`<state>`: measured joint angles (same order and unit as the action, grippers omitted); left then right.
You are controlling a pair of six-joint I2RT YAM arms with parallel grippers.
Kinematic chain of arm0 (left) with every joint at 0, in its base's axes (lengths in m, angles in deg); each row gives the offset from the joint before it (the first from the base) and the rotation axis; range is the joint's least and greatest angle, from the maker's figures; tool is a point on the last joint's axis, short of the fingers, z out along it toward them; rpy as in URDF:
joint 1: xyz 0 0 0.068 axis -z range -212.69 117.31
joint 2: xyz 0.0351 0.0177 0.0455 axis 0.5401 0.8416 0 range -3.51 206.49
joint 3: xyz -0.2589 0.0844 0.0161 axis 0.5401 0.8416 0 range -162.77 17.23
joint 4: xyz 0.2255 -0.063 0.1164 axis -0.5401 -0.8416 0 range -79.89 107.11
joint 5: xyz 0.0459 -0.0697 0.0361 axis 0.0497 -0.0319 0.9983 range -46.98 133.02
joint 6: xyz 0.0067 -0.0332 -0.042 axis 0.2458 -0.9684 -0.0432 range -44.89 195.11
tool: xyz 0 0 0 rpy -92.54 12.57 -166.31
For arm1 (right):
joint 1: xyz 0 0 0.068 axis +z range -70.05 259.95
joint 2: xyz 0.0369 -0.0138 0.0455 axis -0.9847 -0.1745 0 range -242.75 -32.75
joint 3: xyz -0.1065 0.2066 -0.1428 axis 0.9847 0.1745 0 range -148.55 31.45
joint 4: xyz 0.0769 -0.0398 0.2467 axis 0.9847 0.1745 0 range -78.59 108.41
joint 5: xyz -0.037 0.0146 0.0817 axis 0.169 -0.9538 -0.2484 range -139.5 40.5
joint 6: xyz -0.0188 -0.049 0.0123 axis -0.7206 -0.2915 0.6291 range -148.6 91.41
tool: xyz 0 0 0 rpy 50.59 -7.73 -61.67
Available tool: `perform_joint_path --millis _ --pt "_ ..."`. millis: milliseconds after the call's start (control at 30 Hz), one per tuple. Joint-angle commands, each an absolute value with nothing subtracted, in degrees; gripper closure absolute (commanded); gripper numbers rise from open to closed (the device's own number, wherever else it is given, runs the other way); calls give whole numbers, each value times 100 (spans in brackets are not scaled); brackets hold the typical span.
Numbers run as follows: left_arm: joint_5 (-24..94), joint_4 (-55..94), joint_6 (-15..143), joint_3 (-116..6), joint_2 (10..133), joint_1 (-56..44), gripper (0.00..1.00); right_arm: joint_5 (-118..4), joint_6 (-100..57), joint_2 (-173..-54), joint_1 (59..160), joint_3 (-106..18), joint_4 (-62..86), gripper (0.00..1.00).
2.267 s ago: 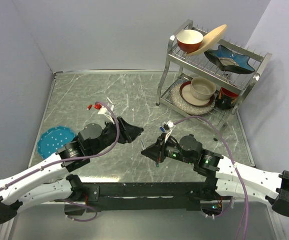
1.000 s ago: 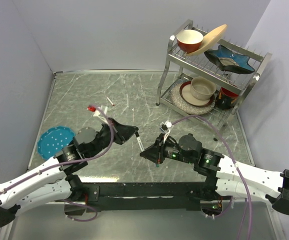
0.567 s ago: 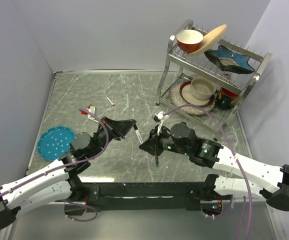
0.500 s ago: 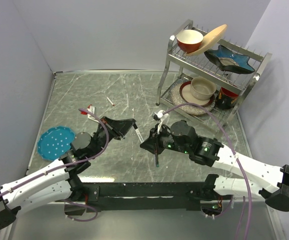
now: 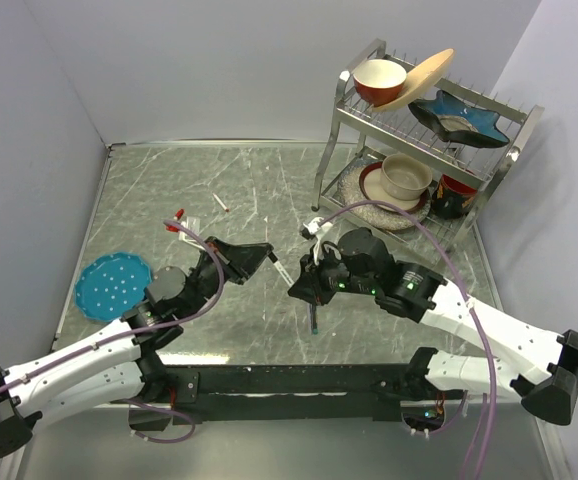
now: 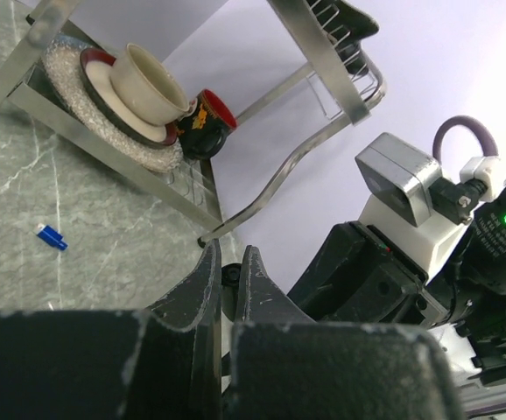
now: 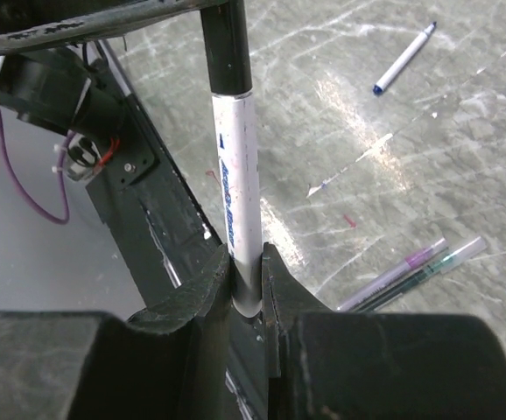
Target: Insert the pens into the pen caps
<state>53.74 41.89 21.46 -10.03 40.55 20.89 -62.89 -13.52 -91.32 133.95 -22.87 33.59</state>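
My right gripper (image 5: pixel 304 290) (image 7: pixel 246 254) is shut on a pen (image 7: pixel 236 175) with a white barrel and a long black end (image 5: pixel 312 320) that points away from the arm bases. Just to its left, my left gripper (image 5: pixel 267 254) (image 6: pixel 229 262) is shut on the pen's black end, seen almost end-on as a dark round tip (image 6: pixel 229 274). The pen is held between both grippers above the table. A blue pen cap (image 6: pixel 52 237) lies on the table. Loose pens lie there too: blue-tipped (image 7: pixel 404 59), purple (image 7: pixel 393 271), teal-green (image 7: pixel 424 265), red-tipped (image 5: pixel 221 203). Red caps (image 5: pixel 175 222) lie at the left.
A metal dish rack (image 5: pixel 424 130) with bowls and plates stands at the back right. A blue perforated disc (image 5: pixel 111 283) lies near the left wall. The black base rail (image 5: pixel 289 380) runs along the near edge.
The right wrist has risen a little, the right arm swinging away from the bases. The right gripper kept its hold on its pen, and the left gripper closed on the pen's black end.
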Motion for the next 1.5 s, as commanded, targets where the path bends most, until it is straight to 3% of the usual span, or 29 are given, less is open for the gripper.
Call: perform_joint_path --millis 0,400,633,1167,1467 --pt "3107 2572 2360 -668 4465 2742 99 -5329 -1567 -9137 13014 -3332 728 100" --pt "2351 3538 2439 -544 5168 3023 99 -5363 -1647 -9094 12812 -3570 605 100" --pt "2245 3391 2685 -632 5327 3226 99 -5407 -1524 -8971 12619 -3412 377 100" --pt "2272 3003 3072 -562 4669 3226 99 -7085 -1014 -8382 12170 -3042 42 100" --pt "1481 4101 2659 -334 5010 3235 99 -7867 -584 -8382 12109 -2814 -379 100"
